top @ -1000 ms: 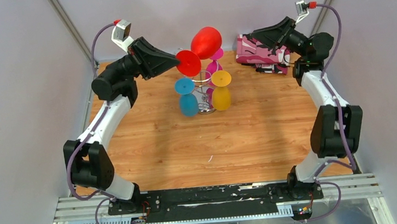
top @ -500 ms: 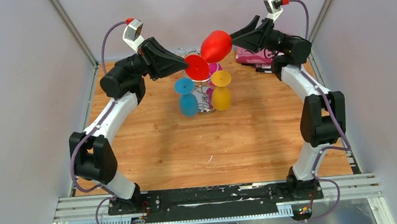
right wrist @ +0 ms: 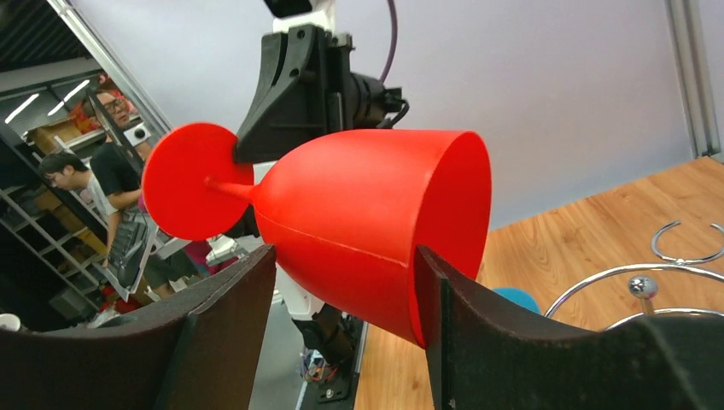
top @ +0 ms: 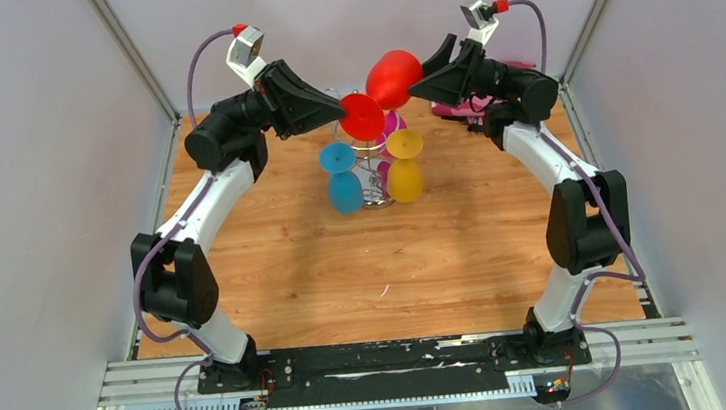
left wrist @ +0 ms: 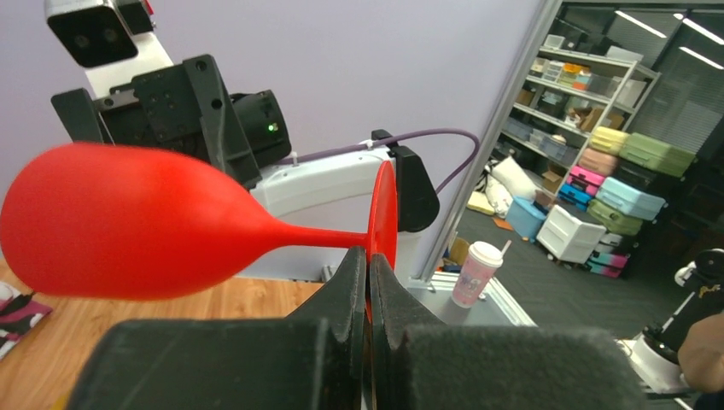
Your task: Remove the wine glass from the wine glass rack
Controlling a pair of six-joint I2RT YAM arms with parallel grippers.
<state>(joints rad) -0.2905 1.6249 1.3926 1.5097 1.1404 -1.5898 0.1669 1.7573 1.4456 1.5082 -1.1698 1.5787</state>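
Observation:
The red wine glass (top: 393, 76) lies sideways in the air, above and behind the wine glass rack (top: 372, 167). My left gripper (top: 340, 115) is shut on the edge of its round foot (left wrist: 383, 209), and the stem and bowl (left wrist: 128, 226) point away to the left in the left wrist view. My right gripper (top: 417, 77) is open, its jaws straddling the bowl (right wrist: 367, 231) near the rim. The right finger (right wrist: 512, 342) lies against the bowl's wall. The left finger (right wrist: 226, 329) stands close beside it. The rack's wire loops (right wrist: 683, 248) show low on the right.
A blue glass (top: 343, 182), a yellow glass (top: 404, 171) and a magenta glass (top: 390, 125) hang upside down on the rack. A pink patterned bag (top: 452, 108) lies at the back right, partly behind my right arm. Walls stand close on both sides.
My right arm has swung left from over the bag to the glass, and its jaws have come round the bowl and narrowed. My left arm has carried the glass a little right.

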